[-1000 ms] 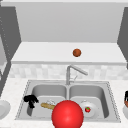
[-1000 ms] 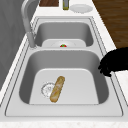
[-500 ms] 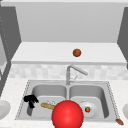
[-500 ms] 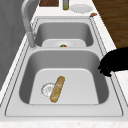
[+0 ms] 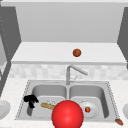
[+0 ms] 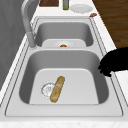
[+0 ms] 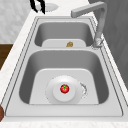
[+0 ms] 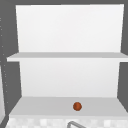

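One hand (image 5: 30, 100), one baguette (image 6: 57, 88), two basins (image 6: 65, 75).

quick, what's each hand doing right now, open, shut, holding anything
Left hand: over the left basin's edge, fingers curled downward, holding nothing.
Right hand: cannot be told.

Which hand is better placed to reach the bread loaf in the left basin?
Left, most likely. The left hand hovers at the left basin's outer edge, fingers curled downward and holding nothing, close to the bread loaf lying on the basin floor beside the drain.
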### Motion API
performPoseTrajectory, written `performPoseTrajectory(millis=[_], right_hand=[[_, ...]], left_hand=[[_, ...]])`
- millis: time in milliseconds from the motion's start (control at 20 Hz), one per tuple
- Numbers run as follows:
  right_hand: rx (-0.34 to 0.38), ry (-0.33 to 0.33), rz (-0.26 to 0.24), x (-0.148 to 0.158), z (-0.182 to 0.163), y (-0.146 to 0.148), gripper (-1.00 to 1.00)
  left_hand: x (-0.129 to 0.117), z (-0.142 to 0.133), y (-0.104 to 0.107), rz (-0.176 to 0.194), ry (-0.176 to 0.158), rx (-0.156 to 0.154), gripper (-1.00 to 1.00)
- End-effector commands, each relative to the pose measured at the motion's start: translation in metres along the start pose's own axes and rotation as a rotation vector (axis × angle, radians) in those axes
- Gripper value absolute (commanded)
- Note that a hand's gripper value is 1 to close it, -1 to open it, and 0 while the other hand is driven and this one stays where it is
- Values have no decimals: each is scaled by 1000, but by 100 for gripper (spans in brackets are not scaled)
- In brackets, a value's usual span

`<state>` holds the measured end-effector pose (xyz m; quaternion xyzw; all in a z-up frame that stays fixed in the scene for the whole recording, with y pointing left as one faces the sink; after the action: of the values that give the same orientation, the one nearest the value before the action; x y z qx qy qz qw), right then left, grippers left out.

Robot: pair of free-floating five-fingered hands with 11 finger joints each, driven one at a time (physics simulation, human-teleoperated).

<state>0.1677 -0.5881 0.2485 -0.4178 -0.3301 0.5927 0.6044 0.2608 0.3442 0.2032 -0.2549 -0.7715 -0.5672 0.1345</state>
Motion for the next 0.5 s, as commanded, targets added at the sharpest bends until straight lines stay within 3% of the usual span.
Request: performPoseTrajectory(millis=[0,200,450], right_hand=[[-24,-8,-22,-12,-8,14,-100],[-20,-21,-12,-18,7,19,-100],[28,-19,1,-24,26,-9,-100]], left_hand=[[0,0,0,0,0,0,0],[0,0,0,0,0,0,0],[0,0,0,0,0,0,0]])
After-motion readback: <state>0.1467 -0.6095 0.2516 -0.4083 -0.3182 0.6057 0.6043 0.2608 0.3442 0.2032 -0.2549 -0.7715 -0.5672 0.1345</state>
